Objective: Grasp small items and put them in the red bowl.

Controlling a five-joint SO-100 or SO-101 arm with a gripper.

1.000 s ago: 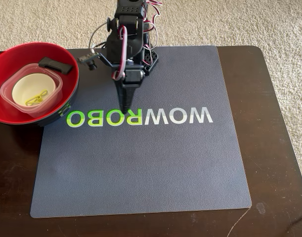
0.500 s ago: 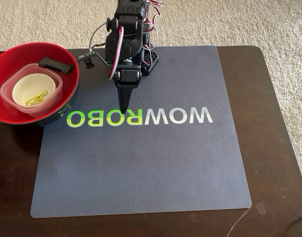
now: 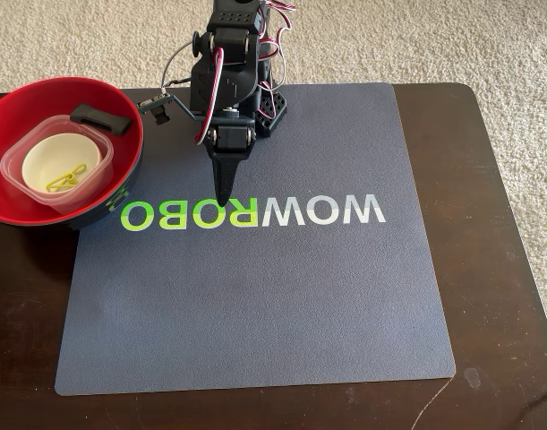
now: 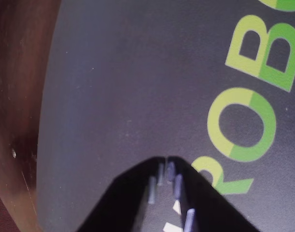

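The red bowl stands at the left edge of the table in the fixed view. Inside it sit the clear square plastic tub, the small round white bowl nested in the tub, the yellow-green clip in the white bowl, and the black buckle piece near the far rim. My gripper is shut and empty, pointing down at the grey mat over the letters. In the wrist view the gripper shows its tips together above the mat.
A grey mat printed with WOWROBO covers most of the dark wooden table. The arm's base stands at the mat's far edge. Beige carpet lies beyond the table.
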